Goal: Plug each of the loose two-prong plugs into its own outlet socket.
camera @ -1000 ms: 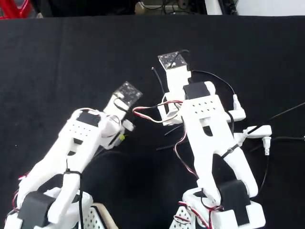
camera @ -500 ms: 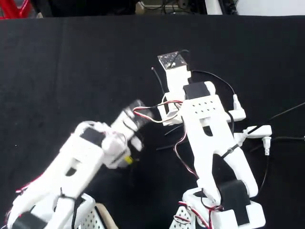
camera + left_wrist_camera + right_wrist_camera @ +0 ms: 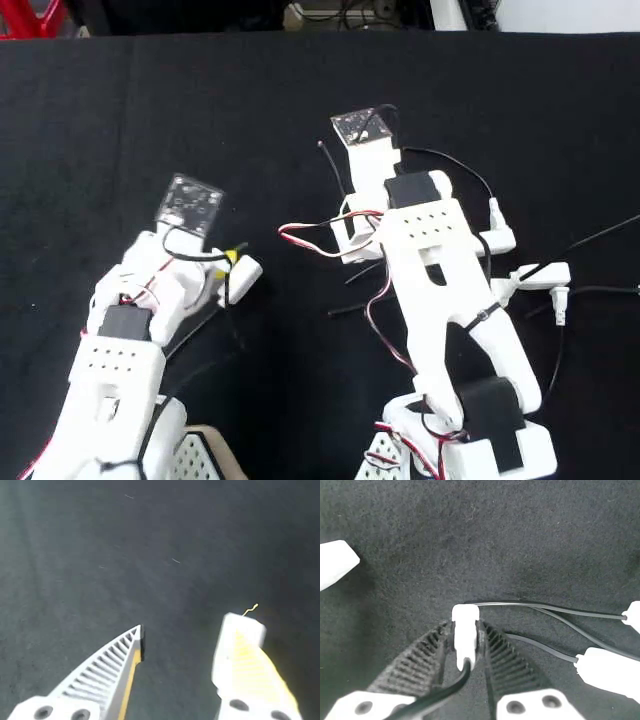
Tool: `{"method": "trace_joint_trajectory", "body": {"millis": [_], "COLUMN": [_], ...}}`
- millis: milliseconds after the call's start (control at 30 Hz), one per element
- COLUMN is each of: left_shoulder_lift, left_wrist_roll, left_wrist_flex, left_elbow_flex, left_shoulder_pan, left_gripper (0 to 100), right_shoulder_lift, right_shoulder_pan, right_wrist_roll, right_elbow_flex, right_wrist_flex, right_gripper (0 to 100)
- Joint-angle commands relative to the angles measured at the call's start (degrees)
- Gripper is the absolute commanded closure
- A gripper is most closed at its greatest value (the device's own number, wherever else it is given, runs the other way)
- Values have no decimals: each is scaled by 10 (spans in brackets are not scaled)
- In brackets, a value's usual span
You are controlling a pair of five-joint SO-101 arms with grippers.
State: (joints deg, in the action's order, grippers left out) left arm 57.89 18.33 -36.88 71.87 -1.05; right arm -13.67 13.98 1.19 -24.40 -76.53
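Observation:
In the right wrist view my right gripper (image 3: pixel 465 628) is shut on a small white two-prong plug (image 3: pixel 465 636), whose black cable (image 3: pixel 545 609) trails off across the black cloth. Two more white plug or socket bodies (image 3: pixel 609 668) lie close by on thin black cables. From above, the right arm (image 3: pixel 430 260) covers that gripper, and white connectors (image 3: pixel 542 275) lie just to its right. My left gripper (image 3: pixel 192 630) hangs open over bare black cloth, with nothing between its fingers (image 3: pixel 136 642). In the high view it sits at the left (image 3: pixel 238 272).
The table is covered in black cloth (image 3: pixel 120 110). Black cables (image 3: pixel 590 238) run off toward the right edge. A white tip (image 3: pixel 335 562) pokes in at the edge of the right wrist view. The arm bases stand along the near edge.
The left arm has swung away to the left, pulling its gripper back from the right arm. The right arm has kept still with the plug in its grip.

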Motion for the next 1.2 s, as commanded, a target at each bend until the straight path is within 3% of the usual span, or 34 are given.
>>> {"method": "trace_joint_trajectory", "body": {"millis": [0, 100, 233, 400, 667, 800, 967, 1167], "left_shoulder_lift": [-86, -186, -326, -332, -157, -55, 94, 311], "left_wrist_roll": [-20, -19, 11, 34, 18, 18, 18, 20], "left_wrist_flex": [134, 135, 130, 21, 4, -17, -117, -152], "left_elbow_flex": [7, -38, -81, -131, -58, -20, 26, 145], "left_shoulder_pan": [36, 48, 10, -20, -14, 29, 111, 187], "left_gripper": [730, 730, 729, 730, 728, 729, 729, 729], "right_shoulder_lift": [-5, -5, -4, -3, -1, -6, -20, -19], "right_shoulder_pan": [-7, -7, -6, -7, -7, 1, 104, 203], "right_wrist_roll": [4, 4, 3, 3, 4, 3, 1, -26], "right_elbow_flex": [18, 18, 18, 18, 18, 21, 1, -7], "right_wrist_flex": [-4, -4, -4, -4, -4, -32, -45, -23], "right_gripper": [986, 986, 986, 986, 986, 986, 986, 986]}}
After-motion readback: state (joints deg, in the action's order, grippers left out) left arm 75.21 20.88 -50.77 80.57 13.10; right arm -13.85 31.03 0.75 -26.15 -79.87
